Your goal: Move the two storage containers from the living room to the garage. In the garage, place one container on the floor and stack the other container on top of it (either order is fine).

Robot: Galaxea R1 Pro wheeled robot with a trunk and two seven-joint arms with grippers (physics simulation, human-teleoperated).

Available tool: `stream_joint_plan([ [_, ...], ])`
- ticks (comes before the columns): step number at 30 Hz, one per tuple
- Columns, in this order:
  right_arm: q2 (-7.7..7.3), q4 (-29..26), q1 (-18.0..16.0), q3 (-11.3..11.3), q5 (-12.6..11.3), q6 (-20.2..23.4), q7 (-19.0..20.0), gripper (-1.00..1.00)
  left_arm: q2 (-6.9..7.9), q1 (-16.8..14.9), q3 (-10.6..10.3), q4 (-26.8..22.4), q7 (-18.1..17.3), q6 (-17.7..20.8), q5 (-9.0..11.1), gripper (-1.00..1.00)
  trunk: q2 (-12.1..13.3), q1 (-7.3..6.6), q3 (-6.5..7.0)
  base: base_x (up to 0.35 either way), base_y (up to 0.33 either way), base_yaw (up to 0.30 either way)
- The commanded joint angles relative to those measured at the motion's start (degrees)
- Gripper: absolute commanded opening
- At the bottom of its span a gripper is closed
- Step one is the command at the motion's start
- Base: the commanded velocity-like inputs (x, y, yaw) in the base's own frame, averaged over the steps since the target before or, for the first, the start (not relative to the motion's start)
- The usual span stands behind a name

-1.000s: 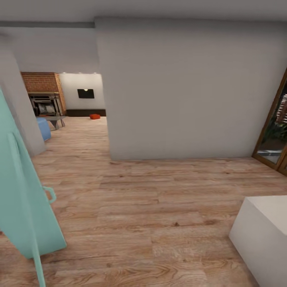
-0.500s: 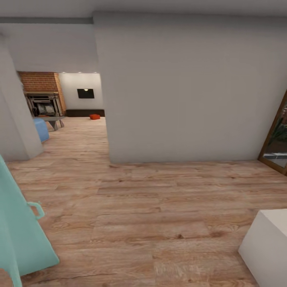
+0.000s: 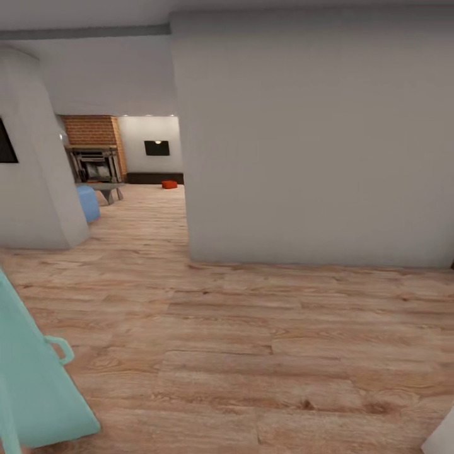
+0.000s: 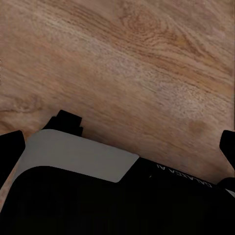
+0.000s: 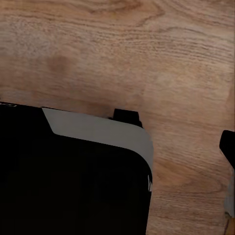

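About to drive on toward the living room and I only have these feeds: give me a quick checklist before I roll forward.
1. Target in sight: one orange-red storage container on the far wood floor, ok.
2. Second container located: cannot tell.
3. Opening between the white wall and the rounded pillar: open floor, ok.
4. Teal door close at the near left: not ok, keep off it.
5. Grippers empty: ok; wrist views show floor planks.

Wall [image 3: 315, 139]: standing ahead, at the right.
Living room [image 3: 135, 164]: opening beyond, at the left.
Storage container [image 3: 169, 184]: sitting on its far floor, below the TV [image 3: 156, 148].
Fireplace [image 3: 94, 165]: standing left of it.
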Motion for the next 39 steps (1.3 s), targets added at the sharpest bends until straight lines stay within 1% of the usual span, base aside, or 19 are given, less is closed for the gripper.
stream_joint_plan([
  [1, -0.01, 0.03, -0.02, 0.05, 0.34, -0.15, -0.03, 1.00, 0.00, -0.08, 0.45, 0.12, -0.02, 0.01, 0.01, 1.00, -0.03, 0.03, -0.06, 0.342, 0.000, 0.238],
  [8, -0.04, 0.03, -0.02, 0.05, 0.34, -0.15, -0.03, 1.00, 0.00, -0.08, 0.45, 0.12, -0.02, 0.01, 0.03, 1.00, -0.03, 0.03, -0.06, 0.342, 0.000, 0.111],
  [39, -0.01, 0.03, -0.02, 0.05, 0.34, -0.15, -0.03, 1.00, 0.00, -0.08, 0.45, 0.12, -0.02, 0.01, 0.03, 1.00, -0.03, 0.03, -0.06, 0.342, 0.000, 0.002],
])
